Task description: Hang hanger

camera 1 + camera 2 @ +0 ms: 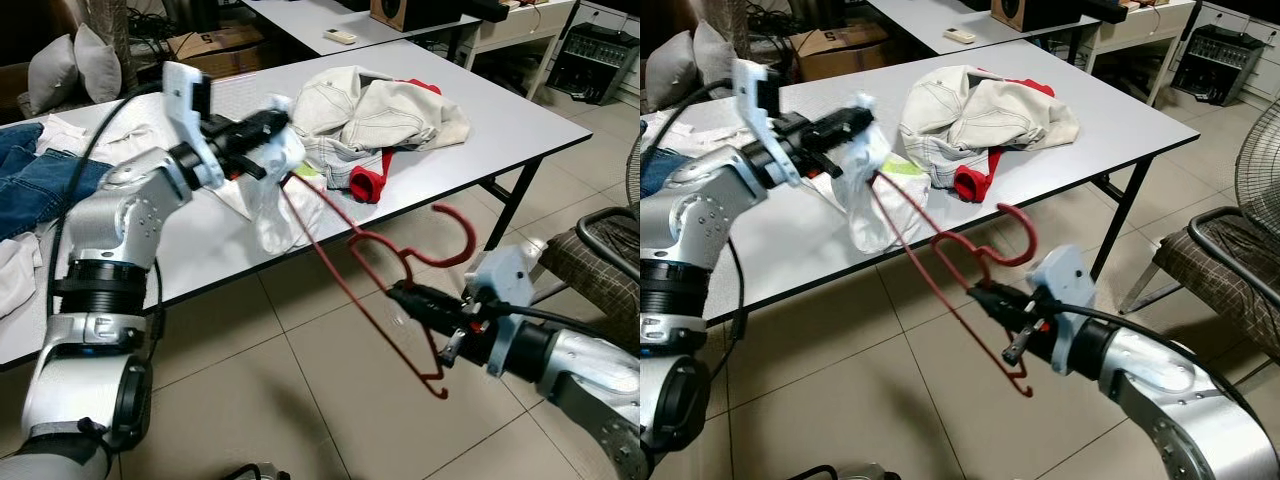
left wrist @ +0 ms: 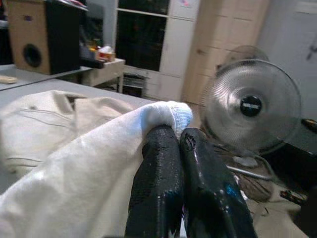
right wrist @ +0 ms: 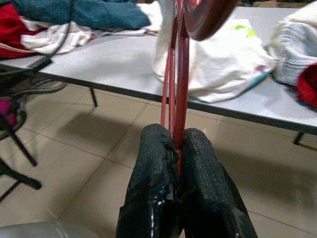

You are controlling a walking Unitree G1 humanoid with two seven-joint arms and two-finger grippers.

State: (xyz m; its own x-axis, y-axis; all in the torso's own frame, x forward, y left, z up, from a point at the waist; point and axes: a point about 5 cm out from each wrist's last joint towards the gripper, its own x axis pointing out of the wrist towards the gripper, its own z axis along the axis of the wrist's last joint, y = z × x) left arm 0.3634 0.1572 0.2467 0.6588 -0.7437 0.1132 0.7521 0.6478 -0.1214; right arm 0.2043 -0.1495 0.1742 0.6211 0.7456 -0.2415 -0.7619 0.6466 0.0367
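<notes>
Nearest, low over the tiled floor (image 1: 300, 400), the right gripper (image 1: 402, 294) has its jaws closed on the red hanger (image 1: 375, 262), pinching the thin wire close to where the neck rises into the hook; the right wrist view shows the two black fingers (image 3: 148, 163) pressed together with the red wire running up between them. From that grip the hanger slants up and away across the gap toward the desk (image 1: 520, 120), its hook curling upward beside the gripper and its far shoulder disappearing into a white garment (image 1: 275, 205) that droops over the desk's front edge. Higher and farther off, the left gripper (image 1: 275, 122) holds that garment, jaws clamped on a fold of the white cloth, as the left wrist view confirms. Judging by this, the step in hand is threading the hanger into the garment; next the right arm would need to push the wire deeper while the left keeps the opening spread. Beyond, a cream jacket (image 1: 385, 110) with red trim lies heaped on the desk, and jeans (image 1: 40, 175) sit at its far left.
</notes>
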